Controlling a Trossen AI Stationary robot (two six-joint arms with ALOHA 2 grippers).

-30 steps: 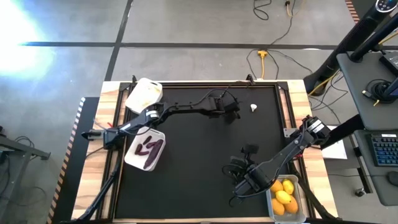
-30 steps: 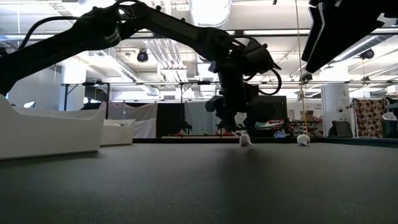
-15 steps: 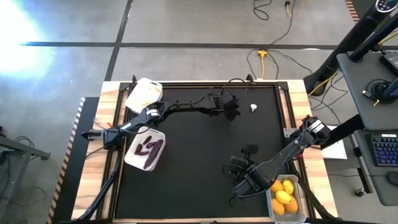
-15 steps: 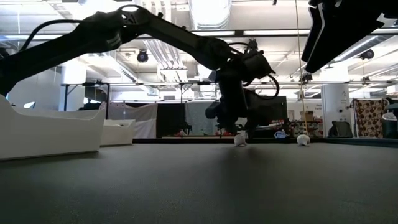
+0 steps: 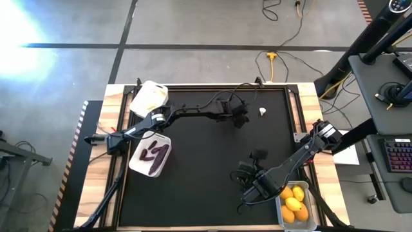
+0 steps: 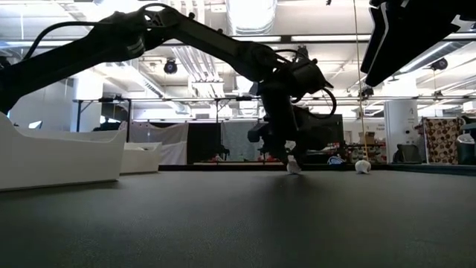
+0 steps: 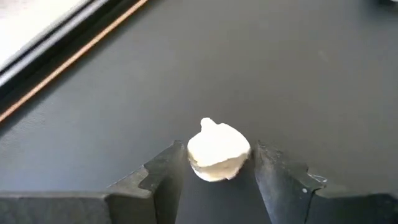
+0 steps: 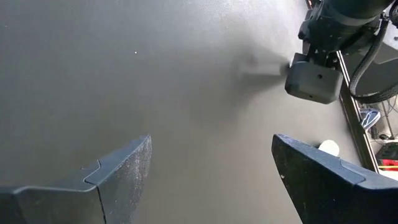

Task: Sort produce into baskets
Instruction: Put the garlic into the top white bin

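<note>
My left gripper [image 5: 239, 118] reaches to the far middle of the black mat and is shut on a white garlic bulb [image 7: 217, 158], which also shows in the low view [image 6: 294, 167]. A second garlic bulb [image 5: 262, 112] lies on the mat just to its right and also shows in the low view [image 6: 363, 167]. My right gripper [image 8: 211, 180] is open and empty, hovering near the front right by the white basket [image 5: 309, 193] of yellow and orange fruit. A white basket [image 5: 138, 166] holds purple eggplants. A white basket [image 5: 149, 96] stands at the far left corner. My left gripper pinches the garlic bulb's two opposite sides [image 7: 193, 163] between its two fingers [image 7: 165, 177]. The fingers come from above, pointing steeply down. The bulb sits at mat level, its small stem tip pointing away from the gripper; I cannot tell whether it is lifted clear.
The middle and near left of the black mat [image 5: 206, 174] are bare. Wooden borders run along the table's left and right sides. A keyboard desk [image 5: 393, 154] stands beyond the right edge.
My left gripper has come down around the garlic bulb at the far middle of the mat. The bulb has shifted slightly sideways on the mat and back. My right arm has kept still.
</note>
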